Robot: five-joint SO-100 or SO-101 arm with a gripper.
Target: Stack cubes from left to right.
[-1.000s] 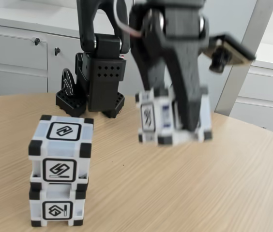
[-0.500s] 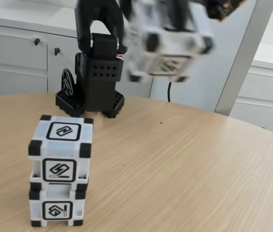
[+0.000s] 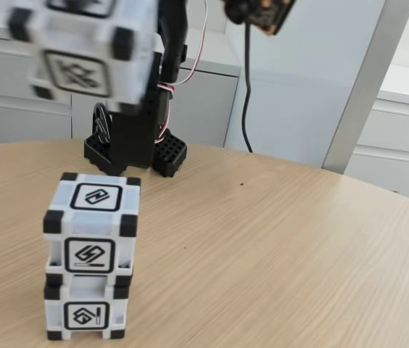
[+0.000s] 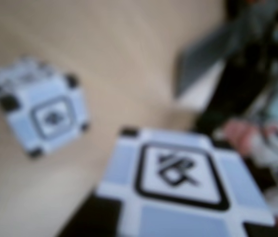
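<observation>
Two white cubes with black corners stand stacked at the lower left of the fixed view, the upper cube squarely on the lower cube. A third cube hangs blurred high in the air, above the stack. My gripper is shut on it, with its fingers hidden behind the cube. In the wrist view the held cube fills the lower right. The stack's top face lies below it to the left, blurred.
The black arm base stands at the back of the round wooden table. Grey cabinets and a black cable are behind it. The table's edge curves away at the right.
The gripper has lifted the third cube from low over the table's middle and swung it up and left, to high above the stack. The stack has not moved.
</observation>
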